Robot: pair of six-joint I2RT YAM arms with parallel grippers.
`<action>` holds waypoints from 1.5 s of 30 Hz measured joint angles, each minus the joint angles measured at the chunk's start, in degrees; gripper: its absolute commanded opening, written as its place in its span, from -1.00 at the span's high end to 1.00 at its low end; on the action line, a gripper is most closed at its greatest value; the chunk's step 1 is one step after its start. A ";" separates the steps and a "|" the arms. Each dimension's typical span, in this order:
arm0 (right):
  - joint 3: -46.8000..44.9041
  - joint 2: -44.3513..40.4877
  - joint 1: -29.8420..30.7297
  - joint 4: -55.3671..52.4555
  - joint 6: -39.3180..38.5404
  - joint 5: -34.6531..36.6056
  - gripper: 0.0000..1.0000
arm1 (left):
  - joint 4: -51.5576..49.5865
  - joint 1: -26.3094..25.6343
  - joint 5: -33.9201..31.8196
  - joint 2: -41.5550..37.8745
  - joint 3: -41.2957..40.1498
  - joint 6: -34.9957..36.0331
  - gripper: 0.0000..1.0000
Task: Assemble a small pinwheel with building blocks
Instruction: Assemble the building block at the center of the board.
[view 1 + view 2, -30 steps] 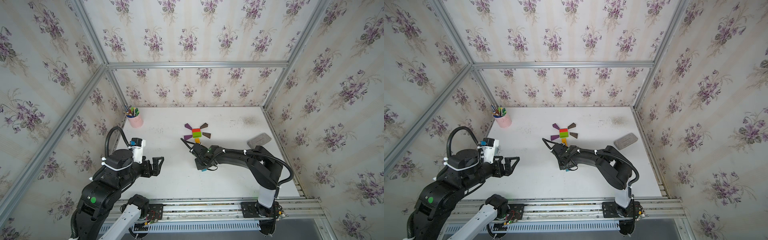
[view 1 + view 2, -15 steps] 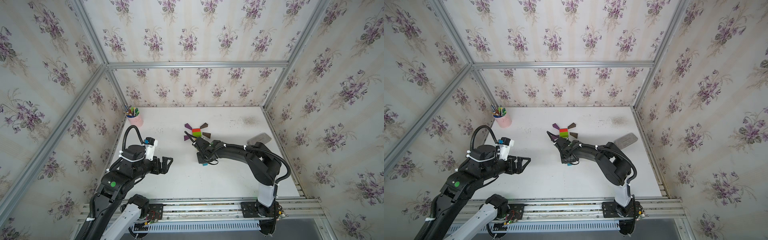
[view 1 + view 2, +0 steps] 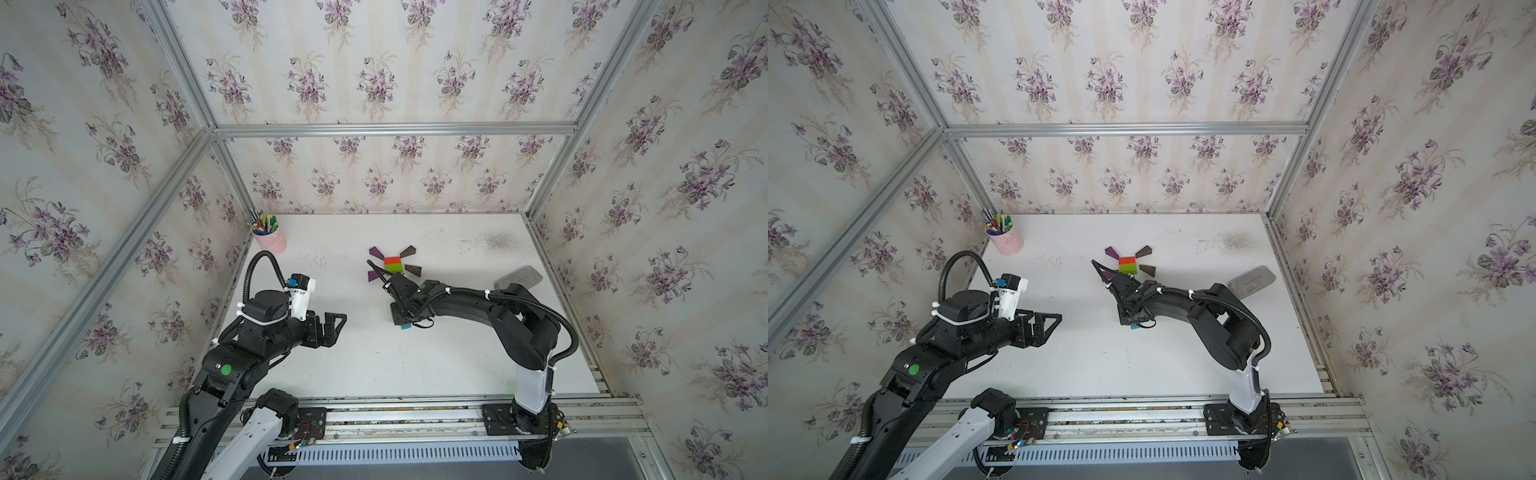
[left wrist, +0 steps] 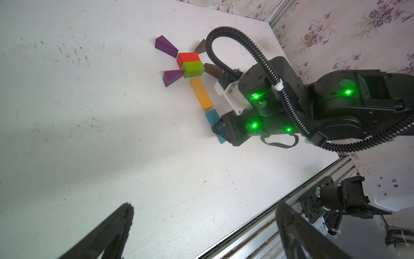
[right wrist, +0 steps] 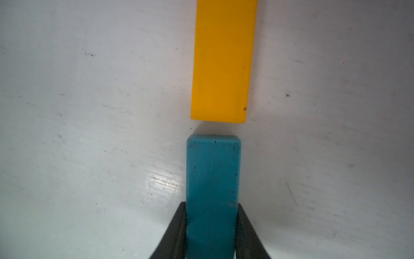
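- The right gripper [image 5: 211, 226] was clamped narrow on the blue bar [image 5: 212, 175]. The bar lay flat on the table [image 3: 457, 365], just below frame centre in both top views. The left gripper [image 3: 334, 326] hung wide and empty, left of centre.
- The step looked like seating the stem: slide the bar forward to close the thin gap to the orange bar [image 5: 221, 62], square the slightly offset edges, then let go without dragging.
- Its long axis ran nearly in line with the orange bar, pointing up-frame at the pinwheel [image 3: 392, 266].
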 measured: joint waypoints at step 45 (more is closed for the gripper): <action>-1.68 -0.24 -0.92 3.93 2.12 0.37 0.85 | 0.02 0.00 0.02 -0.35 0.31 -0.02 -0.99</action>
